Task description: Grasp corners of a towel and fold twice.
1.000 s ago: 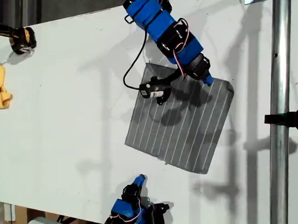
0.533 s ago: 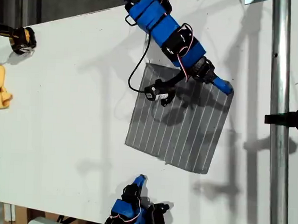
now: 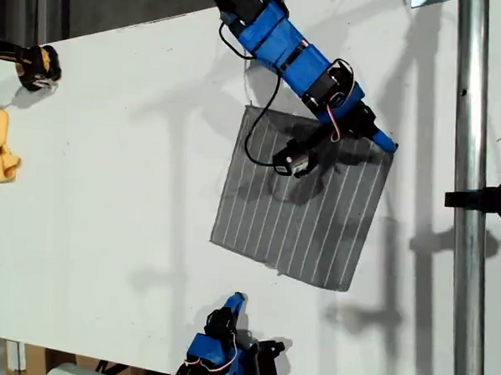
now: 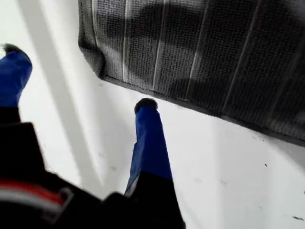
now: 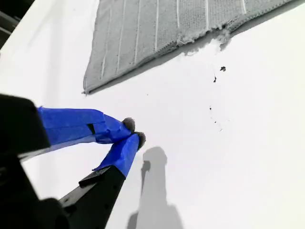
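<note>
Your first gripper (image 4: 78,78) has its fingers (image 4: 148,138) spread wide, tips just short of the towel (image 3: 304,203) edge, with one corner (image 4: 93,59) lying between the two tips and slightly beyond them, nothing held. Towel lies flat and unfolded on the white table (image 3: 125,172). Your second gripper (image 5: 132,132) has its fingers pinched together, tips touching, empty, over bare table, well apart from the nearest towel corner (image 5: 86,89).
</note>
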`<state>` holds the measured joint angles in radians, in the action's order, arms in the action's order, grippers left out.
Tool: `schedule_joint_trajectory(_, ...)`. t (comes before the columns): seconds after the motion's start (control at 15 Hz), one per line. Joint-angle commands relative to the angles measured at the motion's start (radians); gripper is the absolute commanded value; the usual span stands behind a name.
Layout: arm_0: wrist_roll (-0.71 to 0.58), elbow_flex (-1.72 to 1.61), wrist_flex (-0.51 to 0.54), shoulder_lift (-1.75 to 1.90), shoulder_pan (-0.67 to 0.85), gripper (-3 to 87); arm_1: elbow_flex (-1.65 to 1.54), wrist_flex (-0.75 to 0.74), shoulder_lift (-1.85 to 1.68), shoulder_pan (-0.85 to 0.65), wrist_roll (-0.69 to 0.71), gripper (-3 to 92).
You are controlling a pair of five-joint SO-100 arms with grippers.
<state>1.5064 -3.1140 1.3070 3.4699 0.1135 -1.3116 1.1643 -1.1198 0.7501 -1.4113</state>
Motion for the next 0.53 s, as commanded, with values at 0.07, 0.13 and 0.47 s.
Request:
schedule_joint_trajectory(0.07, -0.005, -0.002, 0.003, 0.006, 0.003, -1.5, 0.138, -0.008, 0.069, 0.002, -0.008, 41.8)
schedule_joint_trajectory(0.13, -0.005, -0.002, 0.003, 0.006, 0.003, -1.5, 0.166, -0.009, 0.103, -0.005, -0.005, 41.4)
schedule_joint_trajectory(0.47, -0.011, -0.002, 0.003, 0.006, 0.003, -1.5, 0.225, -0.081, 0.313, -0.040, -0.029, 37.3)
